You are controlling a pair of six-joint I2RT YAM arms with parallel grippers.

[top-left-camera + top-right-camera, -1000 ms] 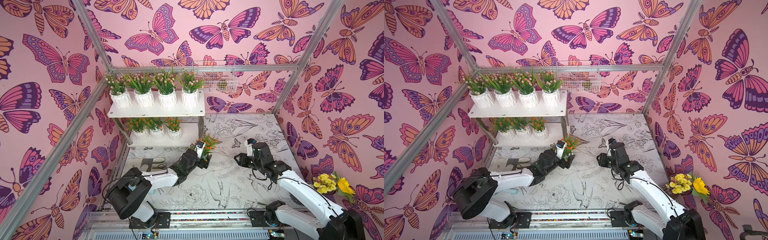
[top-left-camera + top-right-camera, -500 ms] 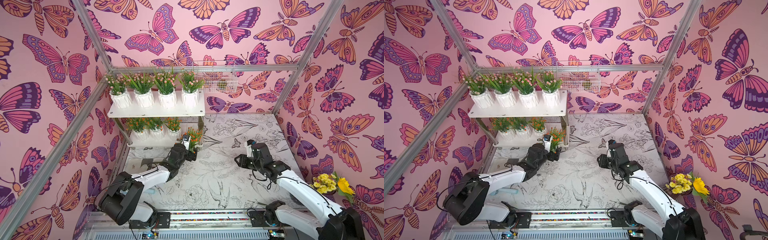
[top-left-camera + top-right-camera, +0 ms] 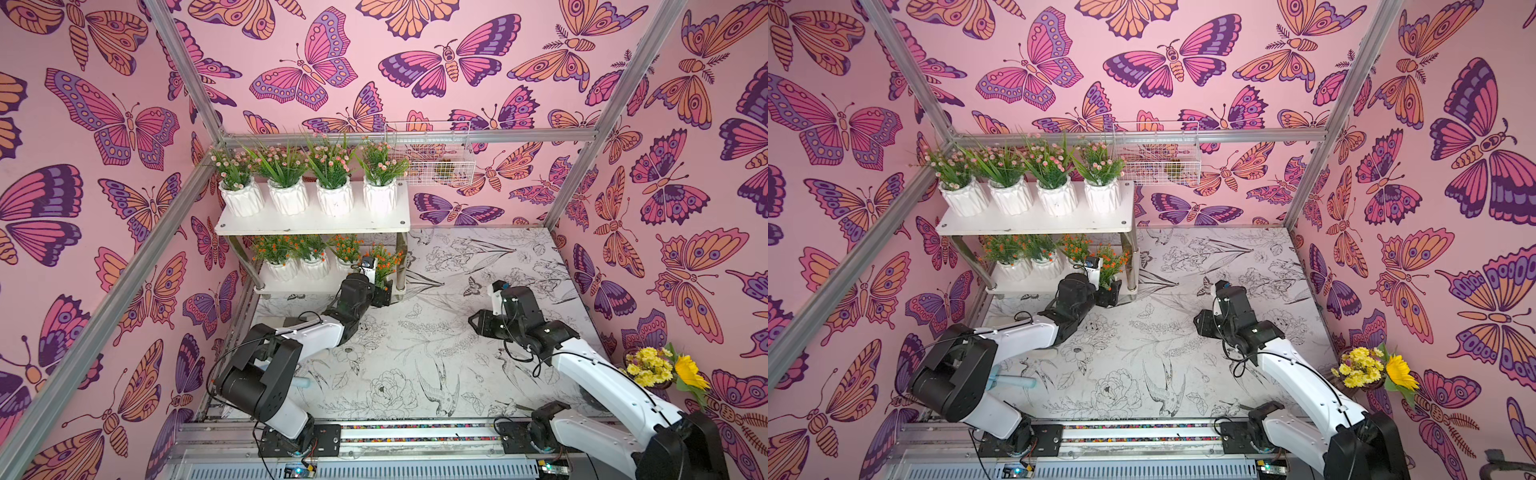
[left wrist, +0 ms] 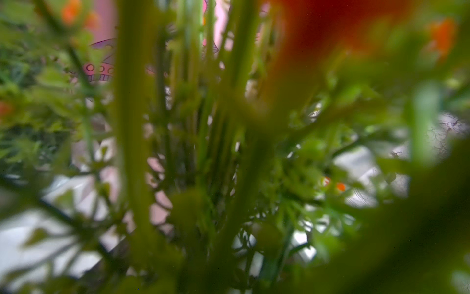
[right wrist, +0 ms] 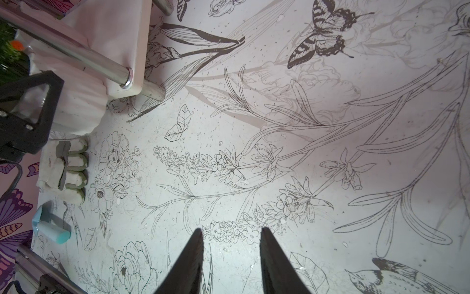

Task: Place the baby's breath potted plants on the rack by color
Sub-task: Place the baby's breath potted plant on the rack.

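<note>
My left tool (image 3: 381, 291) grips the orange plant (image 3: 385, 262) by its ribbed white pot (image 5: 76, 112), at the right end of the smooth white rack's (image 3: 311, 224) lower shelf. My right tool (image 5: 230, 229) is empty, its tapered black jaws half parted above the table (image 3: 415, 353).

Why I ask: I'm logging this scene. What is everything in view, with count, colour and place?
pink-bloom potted plants: four, white pots, rack's top shelf.
orange-bloom potted plants: three, white pots, lower shelf.
fourth orange-bloom plant: one, at the lower shelf's right end, gripped.
rack: one, white with silver legs, table's far left.
wire basket: one, white, back wall.
sunflower bunch: one, yellow, right wall.
tube: one, pale blue, table by the left arm.
table: one, white with black line drawings.
left end effector: black, closed on the fourth orange-bloom plant's pot.
right end effector: black, open, empty, over the table.
</note>
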